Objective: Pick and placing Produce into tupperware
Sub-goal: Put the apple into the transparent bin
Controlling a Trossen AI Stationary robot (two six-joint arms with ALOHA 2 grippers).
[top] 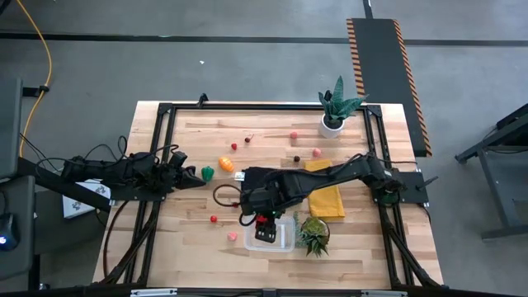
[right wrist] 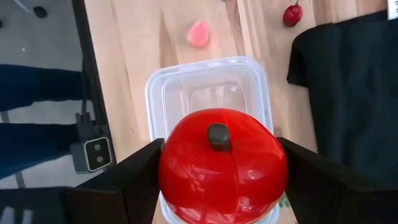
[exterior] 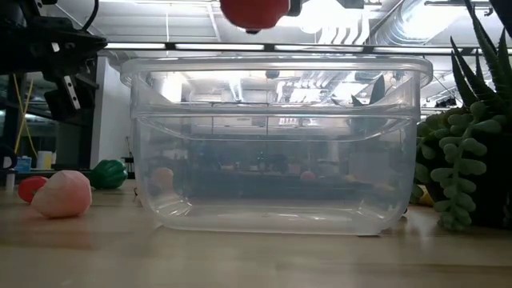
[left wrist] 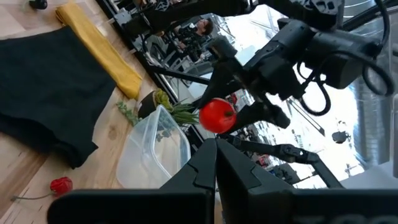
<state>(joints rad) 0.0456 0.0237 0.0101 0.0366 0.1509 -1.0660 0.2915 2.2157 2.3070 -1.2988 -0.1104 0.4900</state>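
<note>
Release geometry: the right gripper (right wrist: pixel 217 168) is clamped wide on the large red produce (right wrist: pixel 222 163) and hangs directly above the tupperware (right wrist: pixel 208 93). Seen from the right wrist, the red piece covers the tub's near half, with its dark stem stub facing the camera. In the low view the red produce (exterior: pixel 254 12) sits above the tub rim (exterior: pixel 276 68), clear of it. The required move is judged to be a straight descent or drop. The left gripper (top: pixel 183 175) waits closed and empty, well to the tub's left.
</note>
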